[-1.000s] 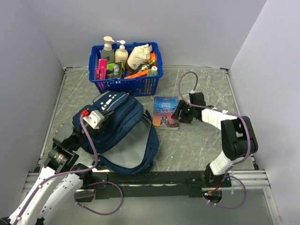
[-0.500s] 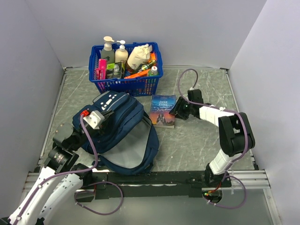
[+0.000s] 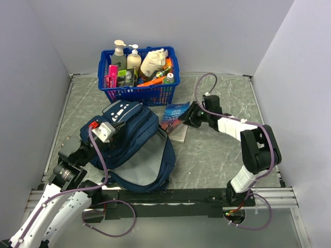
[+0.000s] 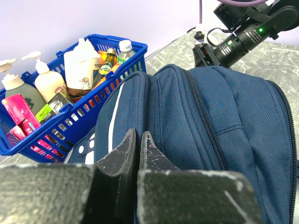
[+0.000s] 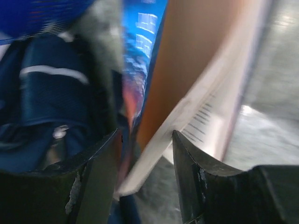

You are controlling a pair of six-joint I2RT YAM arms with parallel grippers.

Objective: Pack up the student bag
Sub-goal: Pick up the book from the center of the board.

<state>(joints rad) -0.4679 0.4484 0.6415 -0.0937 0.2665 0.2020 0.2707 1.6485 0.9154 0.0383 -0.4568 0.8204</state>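
On the left, the left end effector (image 4: 138, 133) sits closed against the top of the student bag (image 3: 132, 142); whether it pinches fabric or a zip pull cannot be told. The navy bag slumps on the counter (image 3: 217, 155) in front of a blue basket (image 3: 137, 94) of bottles. Soft and floppy, it will likely sag when pulled, so a seam or zip edge near the opening looks the surest hold. To its right a paperback book (image 3: 175, 118) lies on the counter, its front cover and some pages lifted at the part-open right end effector (image 5: 145, 133).
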